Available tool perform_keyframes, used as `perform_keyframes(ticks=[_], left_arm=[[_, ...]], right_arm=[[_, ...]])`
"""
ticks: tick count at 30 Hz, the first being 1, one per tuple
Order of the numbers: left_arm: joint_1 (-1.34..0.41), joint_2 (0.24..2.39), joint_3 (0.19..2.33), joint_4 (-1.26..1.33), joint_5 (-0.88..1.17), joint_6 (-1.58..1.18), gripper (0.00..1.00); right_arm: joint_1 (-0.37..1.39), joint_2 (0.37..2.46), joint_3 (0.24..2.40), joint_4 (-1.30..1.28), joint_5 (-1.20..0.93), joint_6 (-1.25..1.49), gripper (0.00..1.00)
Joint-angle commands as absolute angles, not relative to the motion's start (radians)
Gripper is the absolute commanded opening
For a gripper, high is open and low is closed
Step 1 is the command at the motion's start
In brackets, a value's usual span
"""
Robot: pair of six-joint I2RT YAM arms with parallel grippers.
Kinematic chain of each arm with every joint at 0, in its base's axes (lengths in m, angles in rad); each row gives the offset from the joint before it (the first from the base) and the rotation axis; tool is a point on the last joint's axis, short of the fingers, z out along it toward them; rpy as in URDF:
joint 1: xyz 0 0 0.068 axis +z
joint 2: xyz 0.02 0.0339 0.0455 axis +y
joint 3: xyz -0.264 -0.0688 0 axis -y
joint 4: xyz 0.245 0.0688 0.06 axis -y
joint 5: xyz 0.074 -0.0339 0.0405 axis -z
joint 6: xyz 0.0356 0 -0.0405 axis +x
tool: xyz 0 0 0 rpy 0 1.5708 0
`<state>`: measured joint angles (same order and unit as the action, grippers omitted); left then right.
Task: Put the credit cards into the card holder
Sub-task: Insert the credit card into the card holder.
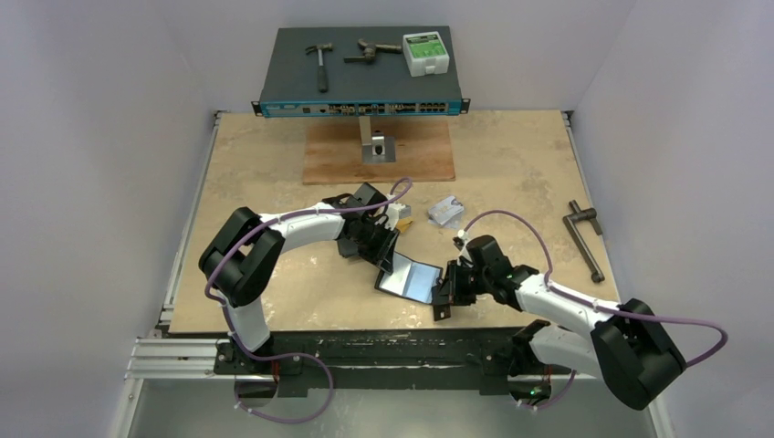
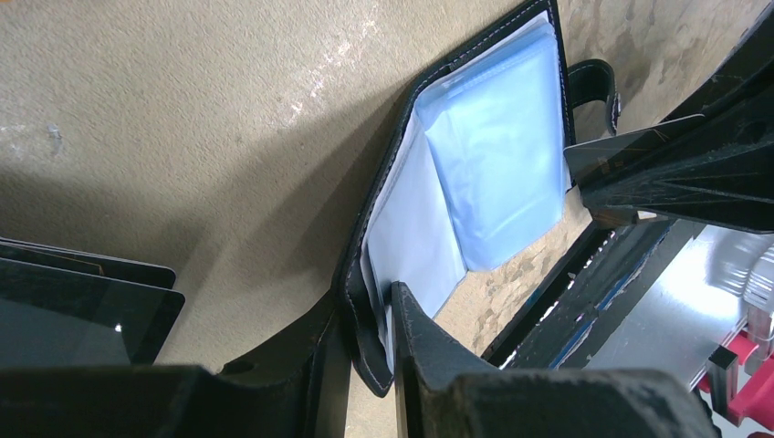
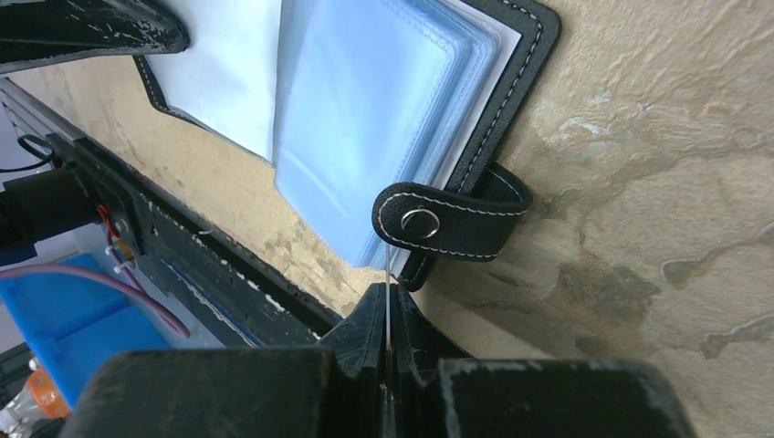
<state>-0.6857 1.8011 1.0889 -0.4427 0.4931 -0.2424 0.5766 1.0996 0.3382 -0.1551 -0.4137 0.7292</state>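
The black card holder (image 1: 408,276) lies open near the table's front edge, its clear bluish pockets (image 2: 493,155) facing up. My left gripper (image 1: 381,246) (image 2: 365,315) is shut on the edge of its left cover. My right gripper (image 1: 444,292) (image 3: 388,294) is shut on a thin credit card (image 3: 388,270) seen edge-on. The card's tip is at the pockets' edge, beside the snap tab (image 3: 452,224). In the left wrist view that card (image 2: 621,151) points toward the pockets. A silver-grey card (image 1: 445,211) and a gold-orange card (image 1: 404,222) lie on the table behind the holder.
A network switch (image 1: 360,78) at the back carries a hammer, tools and a green-white box. In front of it lies a wooden board (image 1: 379,151). A metal crank handle (image 1: 584,237) rests at the right. Dark flat objects (image 2: 82,306) sit by my left gripper.
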Motion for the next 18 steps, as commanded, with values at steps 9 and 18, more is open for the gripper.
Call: perform_keyframes(ticks=[9, 18], left_arm=[[-0.684, 1.781, 1.123, -0.439, 0.490, -0.224, 0.20], [-0.684, 1.782, 1.124, -0.437, 0.490, -0.225, 0.19]], right_arm=[[0.576, 1.139, 0.341, -0.085, -0.449, 0.715, 0.00], [0.576, 1.137, 0.327, -0.083, -0.451, 0.714, 0.00]])
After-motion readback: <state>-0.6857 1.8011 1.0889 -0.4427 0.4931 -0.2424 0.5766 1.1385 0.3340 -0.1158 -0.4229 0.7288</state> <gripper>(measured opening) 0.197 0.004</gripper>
